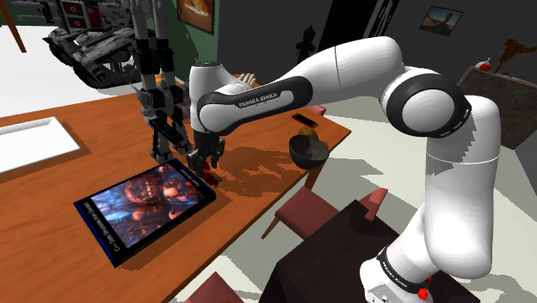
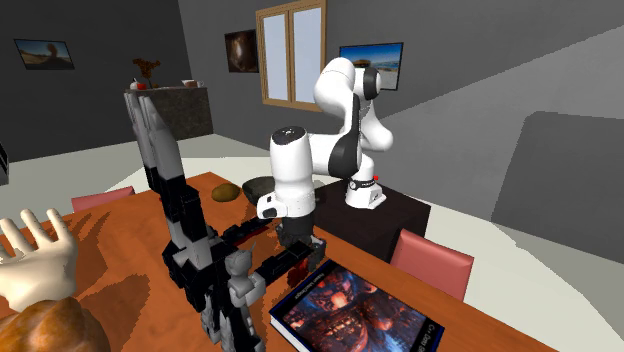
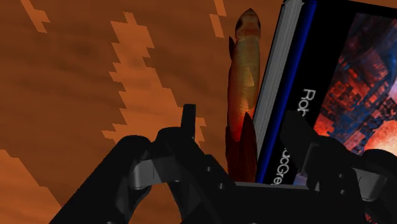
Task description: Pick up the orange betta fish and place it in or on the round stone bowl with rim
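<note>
The orange betta fish [image 3: 245, 76] lies flat on the wooden table, right against the page edges of a thick dark book [image 3: 331, 95]. My black gripper [image 3: 242, 137] stands open just above it, with the fish's tail end between the fingers; one finger [image 3: 188, 124] is clear of the fish and the other [image 3: 298, 137] sits over the book's edge. In the shoulder view the gripper [image 1: 209, 165] points down at the book's far corner, where a bit of the fish [image 1: 211, 178] shows. The round dark bowl with a rim [image 1: 307, 149] [image 2: 262, 187] stands near the table edge, toward the stand.
The book [image 1: 146, 205] [image 2: 370, 315] lies flat by the gripper. A tall black and grey robot figure [image 1: 163, 112] [image 2: 200, 260] stands close behind it. A phone [image 1: 305, 119] lies past the bowl, and a pale hand model [image 2: 35, 260] is at the table's far end. Chairs [image 2: 430, 262] line the table.
</note>
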Tool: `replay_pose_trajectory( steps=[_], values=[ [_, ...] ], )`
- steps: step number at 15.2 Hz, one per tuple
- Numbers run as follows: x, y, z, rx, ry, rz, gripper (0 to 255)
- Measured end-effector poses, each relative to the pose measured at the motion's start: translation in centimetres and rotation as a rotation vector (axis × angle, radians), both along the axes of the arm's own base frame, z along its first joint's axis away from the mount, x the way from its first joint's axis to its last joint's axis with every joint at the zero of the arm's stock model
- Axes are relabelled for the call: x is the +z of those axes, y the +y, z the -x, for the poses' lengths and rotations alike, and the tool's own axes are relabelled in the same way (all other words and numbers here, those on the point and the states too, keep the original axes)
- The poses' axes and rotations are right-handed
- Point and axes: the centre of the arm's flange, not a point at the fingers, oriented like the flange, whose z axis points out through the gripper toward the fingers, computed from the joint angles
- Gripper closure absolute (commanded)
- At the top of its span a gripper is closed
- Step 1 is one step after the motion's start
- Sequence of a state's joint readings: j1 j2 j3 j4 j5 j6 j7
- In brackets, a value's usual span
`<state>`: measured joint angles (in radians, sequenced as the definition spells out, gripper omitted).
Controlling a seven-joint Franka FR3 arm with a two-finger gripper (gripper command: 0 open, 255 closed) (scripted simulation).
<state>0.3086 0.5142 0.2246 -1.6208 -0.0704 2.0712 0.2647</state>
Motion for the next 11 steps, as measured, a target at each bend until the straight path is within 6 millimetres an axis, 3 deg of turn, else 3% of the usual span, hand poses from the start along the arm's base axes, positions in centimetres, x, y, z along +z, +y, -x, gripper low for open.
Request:
replay_pose_trajectory(
  steps=[11],
  values=[
    [0.66, 0.01, -0.02, 0.0, 0.0, 0.0, 255]
  ],
)
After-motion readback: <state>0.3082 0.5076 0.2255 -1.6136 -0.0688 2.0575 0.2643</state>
